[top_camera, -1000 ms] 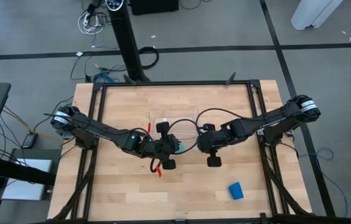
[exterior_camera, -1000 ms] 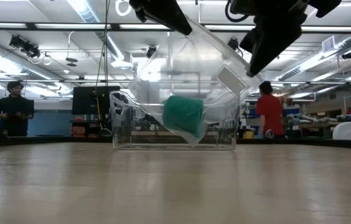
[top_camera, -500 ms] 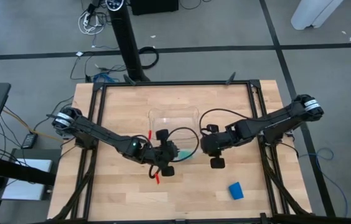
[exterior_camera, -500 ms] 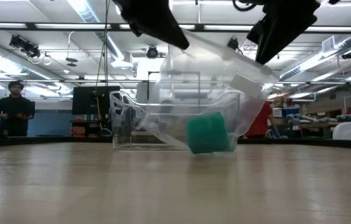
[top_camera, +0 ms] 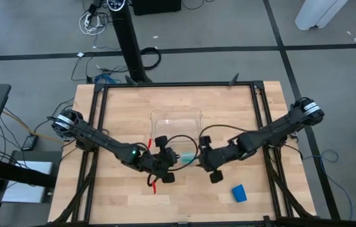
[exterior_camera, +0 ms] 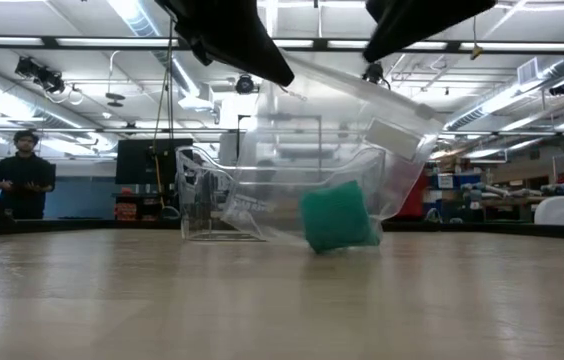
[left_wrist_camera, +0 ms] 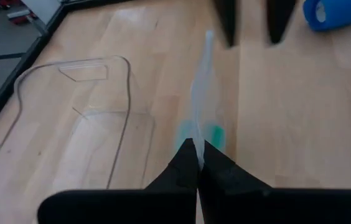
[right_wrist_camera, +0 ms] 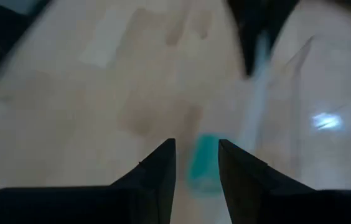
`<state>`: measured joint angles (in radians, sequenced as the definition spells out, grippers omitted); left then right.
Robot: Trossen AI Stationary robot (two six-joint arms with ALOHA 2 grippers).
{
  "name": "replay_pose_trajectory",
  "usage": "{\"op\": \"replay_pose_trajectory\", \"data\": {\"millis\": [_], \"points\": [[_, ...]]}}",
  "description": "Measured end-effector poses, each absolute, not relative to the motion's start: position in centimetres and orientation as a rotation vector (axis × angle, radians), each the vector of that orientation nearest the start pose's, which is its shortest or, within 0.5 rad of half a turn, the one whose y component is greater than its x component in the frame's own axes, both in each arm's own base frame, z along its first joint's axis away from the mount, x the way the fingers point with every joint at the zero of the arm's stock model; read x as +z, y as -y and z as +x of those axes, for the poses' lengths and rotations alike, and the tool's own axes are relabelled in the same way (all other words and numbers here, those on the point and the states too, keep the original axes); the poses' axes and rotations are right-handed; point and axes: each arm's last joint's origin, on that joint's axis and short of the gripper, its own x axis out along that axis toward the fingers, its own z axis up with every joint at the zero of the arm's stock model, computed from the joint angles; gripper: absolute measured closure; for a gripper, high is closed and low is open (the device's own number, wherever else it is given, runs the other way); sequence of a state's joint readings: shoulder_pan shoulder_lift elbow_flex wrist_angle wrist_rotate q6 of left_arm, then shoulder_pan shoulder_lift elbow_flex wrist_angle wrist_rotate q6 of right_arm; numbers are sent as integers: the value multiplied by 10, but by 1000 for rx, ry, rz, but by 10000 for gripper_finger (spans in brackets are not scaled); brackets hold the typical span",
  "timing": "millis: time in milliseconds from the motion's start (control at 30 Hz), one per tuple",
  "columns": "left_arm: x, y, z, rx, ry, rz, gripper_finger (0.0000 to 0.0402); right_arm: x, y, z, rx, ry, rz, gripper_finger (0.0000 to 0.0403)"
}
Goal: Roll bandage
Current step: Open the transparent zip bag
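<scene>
The bandage, a small bright blue roll (top_camera: 239, 193), lies on the table near its right front and also shows in the left wrist view (left_wrist_camera: 336, 12). No gripper touches it. My left gripper (top_camera: 168, 161) is shut on a clear plastic bag (exterior_camera: 342, 150) that holds a teal-green block (exterior_camera: 337, 216). The bag's lower end rests on the table. My right gripper (right_wrist_camera: 196, 143) is open just right of the bag (top_camera: 204, 161), above the block, touching nothing that I can see. My left gripper pinches the clear bag's thin upper edge (left_wrist_camera: 200, 127) between its two fingers, which lie in line with that edge. It comes from the table's left, slanting down. The bag hangs below it, its lower end with the block (left_wrist_camera: 211, 132) on the table.
A clear plastic tray (top_camera: 176, 122) stands just behind the bag at the table's middle. Bare wood lies in front and to both sides. People stand in the room beyond the table (exterior_camera: 22, 175).
Both grippers have moved toward the table's near edge. The bag has come down: the teal block, first hanging just above the table, has slid toward the right and now rests on the table. My right gripper has risen away from the bag's right corner.
</scene>
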<state>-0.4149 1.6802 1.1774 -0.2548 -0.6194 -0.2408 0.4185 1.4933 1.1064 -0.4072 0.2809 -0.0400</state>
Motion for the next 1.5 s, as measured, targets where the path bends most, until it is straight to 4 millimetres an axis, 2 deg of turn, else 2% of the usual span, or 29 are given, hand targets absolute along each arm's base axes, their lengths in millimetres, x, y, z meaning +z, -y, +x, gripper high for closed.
{"op": "replay_pose_trajectory", "data": {"millis": [167, 300, 700, 900, 1000, 1133, 1267, 1500], "points": [[237, 130, 335, 259, -636, 123, 399, 253, -122, 299, 31, -737, -459, 285], [237, 130, 335, 261, -635, 108, 398, 250, -125, 302, 95, -736, -432, 282], [238, 130, 336, 259, -619, 102, 398, 248, -125, 302, 76, -747, -428, 280], [240, 131, 337, 255, -600, 96, 398, 248, -119, 306, 85, -743, -413, 280], [240, 131, 338, 248, -595, 111, 398, 242, -117, 314, 128, -737, -436, 280], [241, 131, 338, 228, -598, 135, 398, 223, -114, 325, 174, -777, -541, 277], [238, 131, 336, 186, -642, 169, 393, 210, -115, 331, 246, -799, -624, 259], [233, 126, 333, 146, -723, 287, 359, 214, -122, 335, 362, -706, -706, 200]]}}
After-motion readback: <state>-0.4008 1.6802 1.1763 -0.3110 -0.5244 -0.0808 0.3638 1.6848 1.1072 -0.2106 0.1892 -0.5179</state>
